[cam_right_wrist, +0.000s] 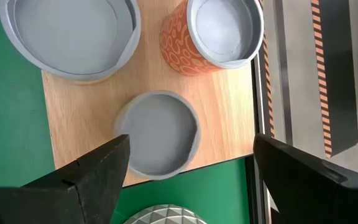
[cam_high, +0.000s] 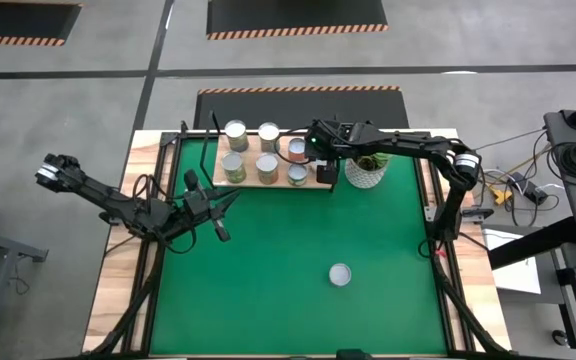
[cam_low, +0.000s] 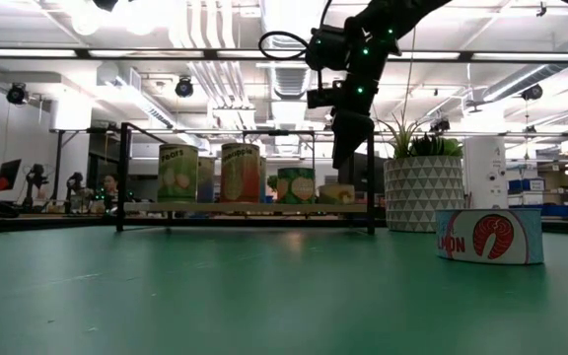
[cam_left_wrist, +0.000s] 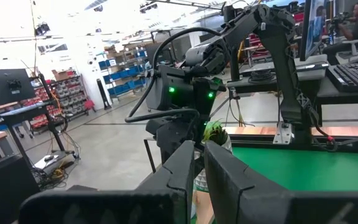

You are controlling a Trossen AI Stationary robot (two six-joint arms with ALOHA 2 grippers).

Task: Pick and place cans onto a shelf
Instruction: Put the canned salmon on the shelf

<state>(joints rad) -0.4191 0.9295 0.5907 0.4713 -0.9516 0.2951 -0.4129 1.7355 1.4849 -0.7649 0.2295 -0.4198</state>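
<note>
Several cans stand on the light-wood shelf [cam_high: 251, 182] at the far side of the green mat. My right gripper [cam_high: 322, 166] hangs open just above the shelf's right end. In the right wrist view its fingers [cam_right_wrist: 98, 174] stand either side of a small silver-topped can [cam_right_wrist: 160, 140], which rests on its base on the board [cam_right_wrist: 229, 124]. In the low view the gripper [cam_low: 346, 148] is clear above this can [cam_low: 335, 194]. A flat salmon-label can [cam_high: 340, 274] sits alone on the mat, and also shows in the low view [cam_low: 489, 235]. My left gripper [cam_high: 226, 203] waits at the mat's left, shut and empty.
A white patterned pot with a green plant [cam_high: 365, 170] stands close to the shelf's right end, beside my right gripper. An orange-label can [cam_right_wrist: 211, 34] and a wider can [cam_right_wrist: 73, 34] stand to the left of the small one. The shelf's black wire frame [cam_low: 121, 177] rises at its ends.
</note>
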